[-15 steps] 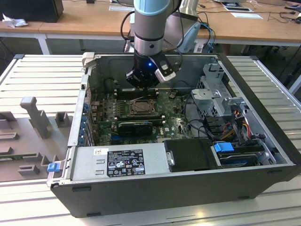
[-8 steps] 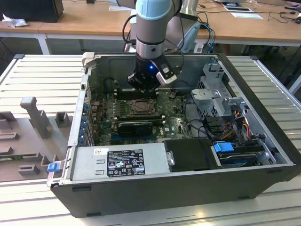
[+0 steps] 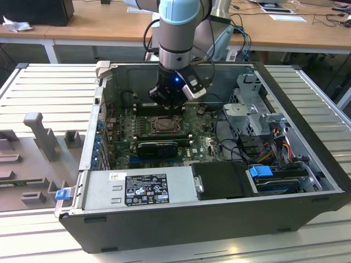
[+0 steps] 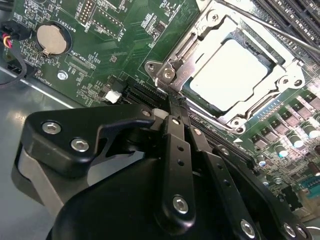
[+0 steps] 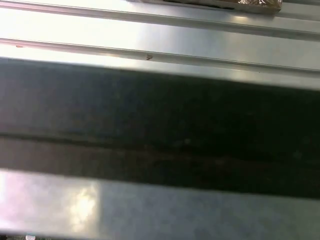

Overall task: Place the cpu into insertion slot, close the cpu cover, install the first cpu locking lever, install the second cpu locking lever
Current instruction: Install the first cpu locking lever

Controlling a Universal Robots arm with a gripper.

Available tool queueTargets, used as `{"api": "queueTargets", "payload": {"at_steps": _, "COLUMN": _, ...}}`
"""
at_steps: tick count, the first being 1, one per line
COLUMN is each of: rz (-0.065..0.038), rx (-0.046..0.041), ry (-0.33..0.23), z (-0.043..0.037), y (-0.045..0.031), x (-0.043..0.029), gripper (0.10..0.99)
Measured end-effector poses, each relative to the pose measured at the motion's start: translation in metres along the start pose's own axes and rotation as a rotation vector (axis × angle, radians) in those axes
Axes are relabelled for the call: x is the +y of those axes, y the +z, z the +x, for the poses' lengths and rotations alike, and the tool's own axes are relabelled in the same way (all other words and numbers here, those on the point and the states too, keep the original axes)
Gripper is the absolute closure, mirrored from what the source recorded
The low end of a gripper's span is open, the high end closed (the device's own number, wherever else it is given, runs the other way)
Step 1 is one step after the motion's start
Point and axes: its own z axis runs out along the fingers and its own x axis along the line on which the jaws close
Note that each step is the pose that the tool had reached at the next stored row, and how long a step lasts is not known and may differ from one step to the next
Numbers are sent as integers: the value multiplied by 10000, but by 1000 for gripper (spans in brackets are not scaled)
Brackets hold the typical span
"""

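My gripper (image 4: 176, 102) hangs inside the open computer case (image 3: 307, 186), fingers together, tips at the corner of the cover (image 4: 172, 67). The chip (image 4: 231, 75) sits in the socket (image 3: 163, 125), cover down over it, mid motherboard (image 4: 120, 30).

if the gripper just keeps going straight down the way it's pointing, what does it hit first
Most likely the cpu cover, at its corner edge. In the second wrist view the gripper has its fingers together, tips just short of that silvery frame, with the cpu seated in its window. Depth is unclear, so the tips may already touch.
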Motion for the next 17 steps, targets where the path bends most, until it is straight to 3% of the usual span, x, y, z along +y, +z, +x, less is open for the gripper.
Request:
{"api": "queueTargets", "payload": {"at_steps": 8, "rz": -8, "rx": -7, "ry": 0, "z": -5, "y": 20, "x": 3, "gripper": 980}}
{"api": "queueTargets", "payload": {"at_steps": 13, "rz": 13, "rx": 1, "ry": -1, "z": -8, "y": -123, "x": 15, "gripper": 980}}
{"api": "queueTargets", "payload": {"at_steps": 17, "rz": 15, "rx": 1, "ry": -1, "z": -5, "y": -126, "x": -8, "gripper": 980}}
